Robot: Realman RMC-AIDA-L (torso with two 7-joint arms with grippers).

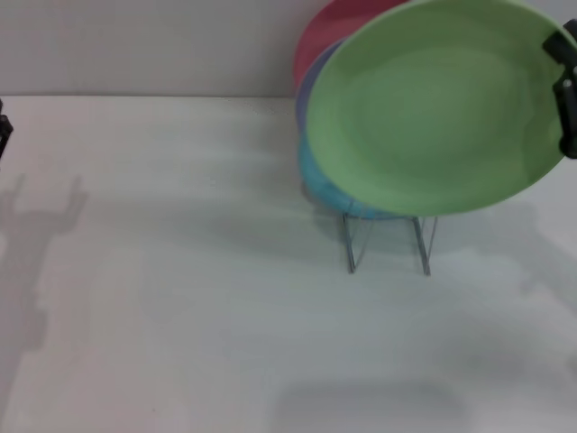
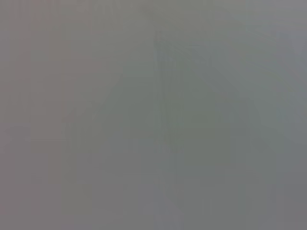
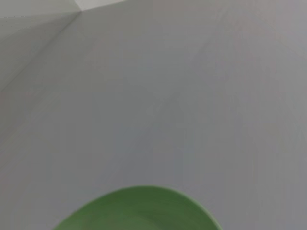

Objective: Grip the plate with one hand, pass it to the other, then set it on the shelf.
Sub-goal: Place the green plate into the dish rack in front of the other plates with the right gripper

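The right gripper (image 1: 566, 95) fingers clenched the plate (image 1: 437, 113) rim upper right; it looked stiff, light, slippery

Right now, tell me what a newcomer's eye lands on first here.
The big light green plate fills the upper right of the head view, tilted and held at its right rim by the right hand. Behind it stand pink, lavender and turquoise plates in a small wire rack.
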